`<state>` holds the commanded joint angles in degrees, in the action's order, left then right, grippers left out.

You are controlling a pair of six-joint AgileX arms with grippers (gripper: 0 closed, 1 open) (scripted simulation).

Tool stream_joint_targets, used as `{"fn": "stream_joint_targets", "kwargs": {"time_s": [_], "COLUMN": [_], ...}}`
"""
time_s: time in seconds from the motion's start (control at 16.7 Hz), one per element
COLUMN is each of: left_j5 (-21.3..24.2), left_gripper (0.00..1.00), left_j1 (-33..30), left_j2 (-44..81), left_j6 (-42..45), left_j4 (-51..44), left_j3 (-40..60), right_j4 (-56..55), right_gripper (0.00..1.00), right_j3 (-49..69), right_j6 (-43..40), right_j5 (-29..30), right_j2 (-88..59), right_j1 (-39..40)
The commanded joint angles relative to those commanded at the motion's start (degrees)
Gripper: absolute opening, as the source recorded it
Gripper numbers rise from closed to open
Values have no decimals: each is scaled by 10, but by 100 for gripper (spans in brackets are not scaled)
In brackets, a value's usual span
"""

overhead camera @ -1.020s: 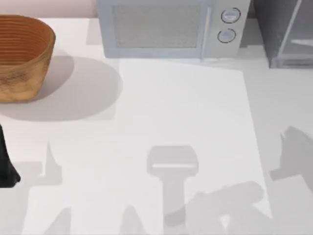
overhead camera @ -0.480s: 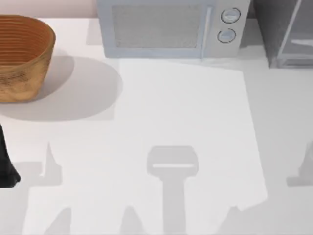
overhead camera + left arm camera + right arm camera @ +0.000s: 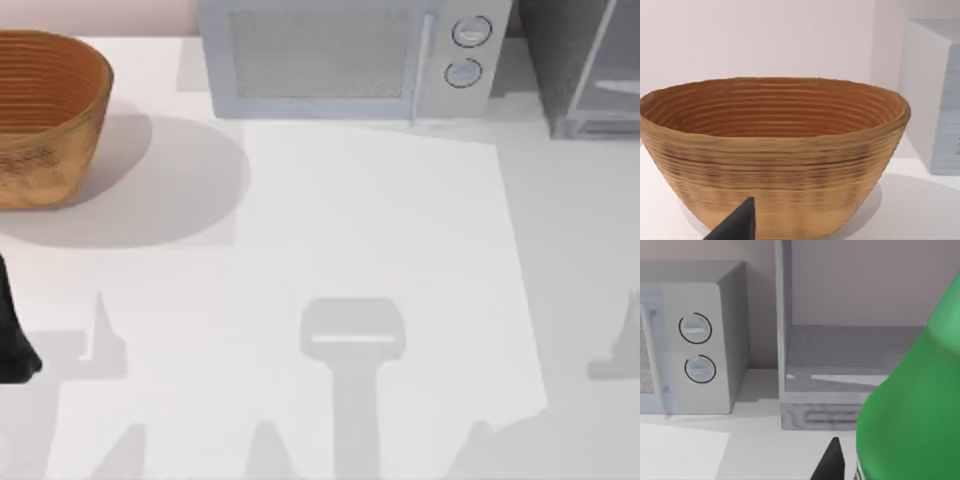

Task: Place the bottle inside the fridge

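Filling the near side of the right wrist view, the bottle is showing as a translucent green body, its shoulder sloping up toward the frame's edge. One dark fingertip of the right claw is lying just beside it, and the bottle is sitting so close to the wrist camera that the right claw appears to be holding it, though only that one finger is showing and the grip itself is hidden. Beyond the bottle, the fridge is standing on the worktop with its inner space open to the camera, a pale frame post rising along its side. Just beside the fridge, the microwave is showing its two round knobs.

Looking from above, the microwave is sitting at the far edge of the worktop, with the fridge next to it at the far right corner. A woven basket is standing at the far left. Part of the left arm is resting at the left edge of the worktop, parked. In the left wrist view, the basket is facing the camera, and one dark fingertip of the left claw is showing in front of it; I cannot tell how wide that claw is standing.
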<state>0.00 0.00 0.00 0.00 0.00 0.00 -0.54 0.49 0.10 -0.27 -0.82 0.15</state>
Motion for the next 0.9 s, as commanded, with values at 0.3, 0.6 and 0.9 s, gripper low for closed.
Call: {"fn": "stream_joint_targets", "kwargs": {"time_s": [0.3, 0.6, 0.9], "left_j5": [0, 0, 0], "left_gripper": [100, 100, 100], "left_j1": [0, 0, 0], "left_j2": [0, 0, 0], "left_j6": [0, 0, 0], "left_j4": [0, 0, 0], "left_j3": [0, 0, 0], "right_j4": [-86, -237, -404], "right_gripper": [1, 1, 1], "right_j3": [75, 206, 351], "right_j6": [3, 4, 4], "right_j5": [-22, -55, -91], "right_j2": [-121, -389, -738], "right_j1": [-18, -58, -102]}}
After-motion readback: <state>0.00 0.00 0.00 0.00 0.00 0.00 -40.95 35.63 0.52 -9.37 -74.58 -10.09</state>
